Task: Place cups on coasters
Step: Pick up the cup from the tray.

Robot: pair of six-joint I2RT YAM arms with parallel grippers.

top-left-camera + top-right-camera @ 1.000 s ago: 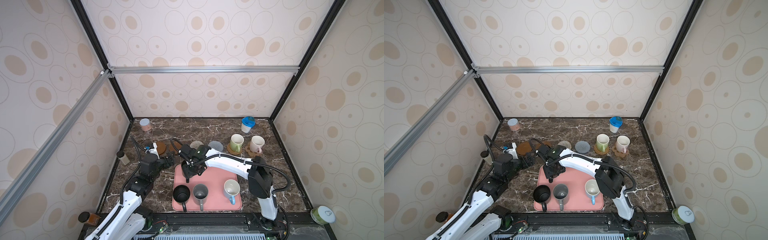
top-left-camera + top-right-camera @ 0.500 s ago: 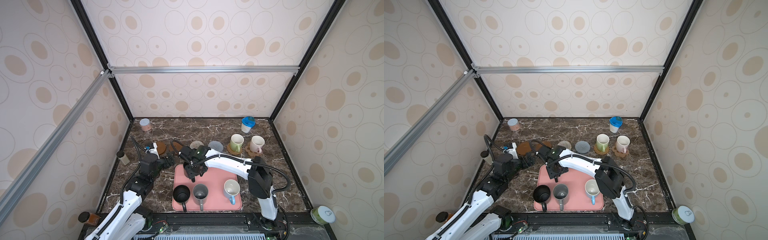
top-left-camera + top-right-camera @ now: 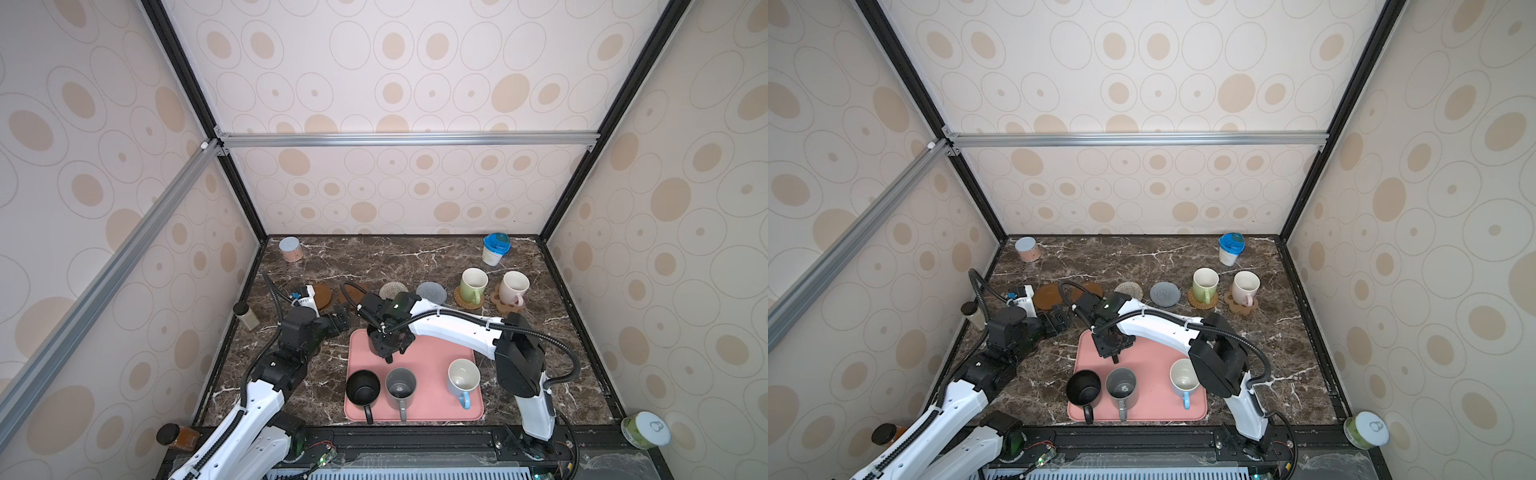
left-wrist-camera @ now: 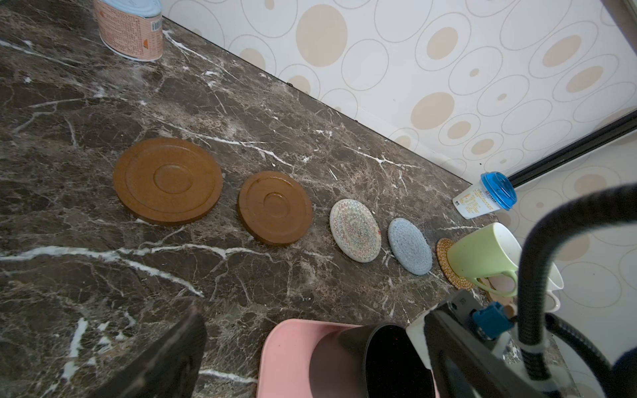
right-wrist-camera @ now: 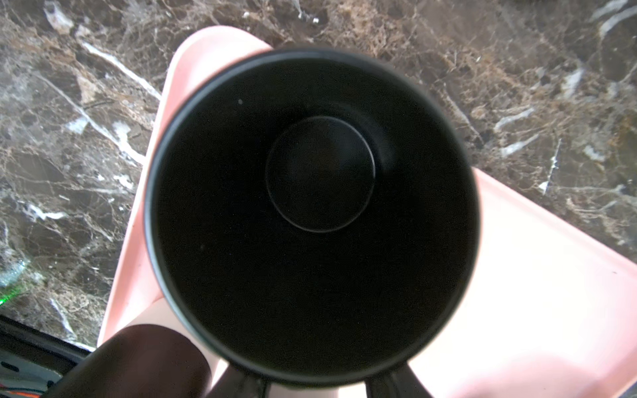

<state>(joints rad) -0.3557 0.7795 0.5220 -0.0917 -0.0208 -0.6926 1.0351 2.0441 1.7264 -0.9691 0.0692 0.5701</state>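
The right hand (image 3: 390, 355) hung over a black mug (image 5: 312, 213) on the pink tray (image 5: 517, 310). Both top views hid most of that mug. The right wrist view showed its mouth, yet not whether the hand gripped. The left hand (image 3: 338, 322) gaped, empty.

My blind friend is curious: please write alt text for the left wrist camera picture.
Four bare coasters line a dark marble table: two brown wooden discs, a whitish woven mat, a blue-grey one. Next, a light green mug stands on a rattan coaster, a black mug on a pink tray.
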